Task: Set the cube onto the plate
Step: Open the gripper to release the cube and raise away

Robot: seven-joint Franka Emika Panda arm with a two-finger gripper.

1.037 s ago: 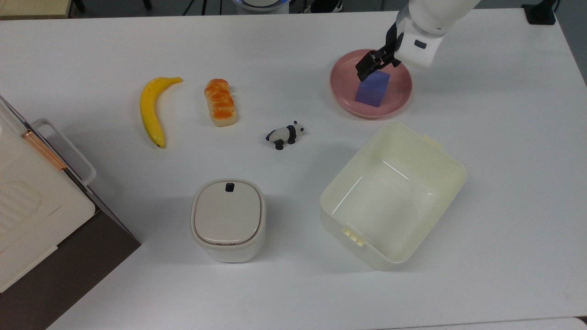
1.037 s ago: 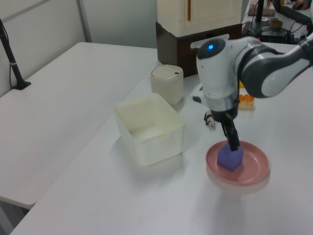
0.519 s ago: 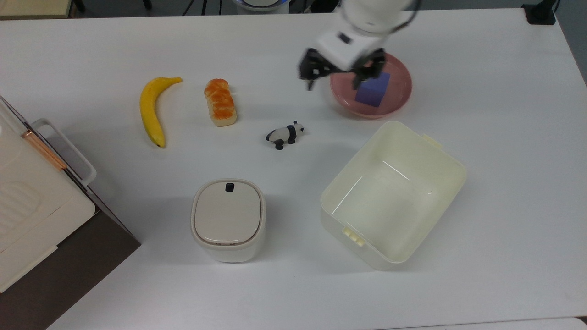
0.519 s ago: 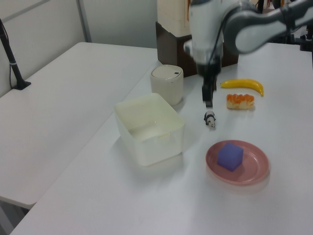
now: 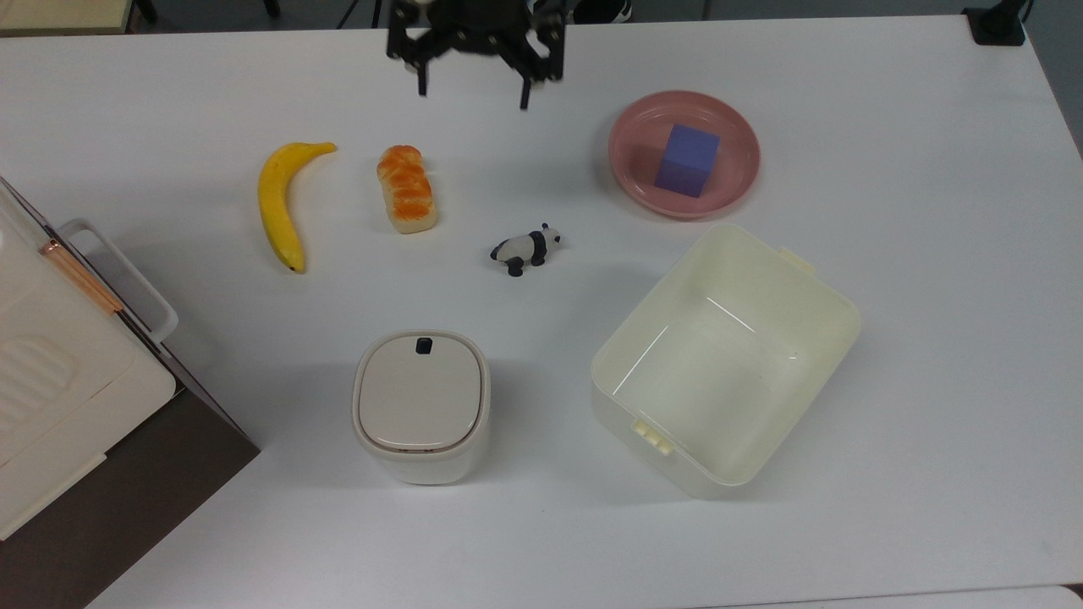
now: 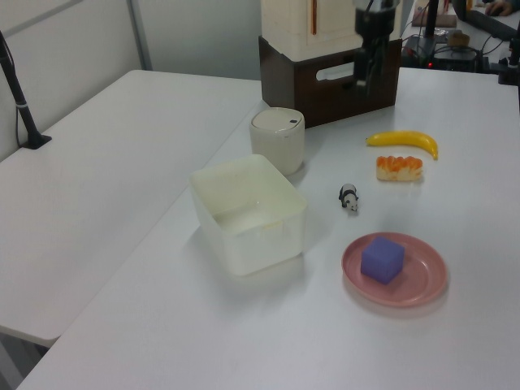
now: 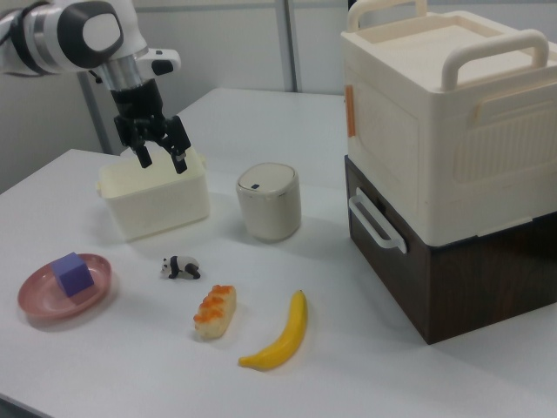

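Note:
The purple-blue cube rests upright inside the pink plate, a little off its middle. It also sits on the plate as the cube in the left view, and as the cube on the plate in the right view. My gripper hangs open and empty high above the table, far to the top view's left of the plate, not as far as the bread toy. In the right view the gripper is raised in front of the cream tub, black fingers spread apart.
A cream rectangular tub stands just below the plate in the top view. A toy panda, a bread toy and a banana lie across the middle. A lidded white bin and a stacked cream-and-brown box stand at the top view's left.
The gripper let go of the cube, rose, and swung away to the top view's left. The cube stays on the plate where it was set.

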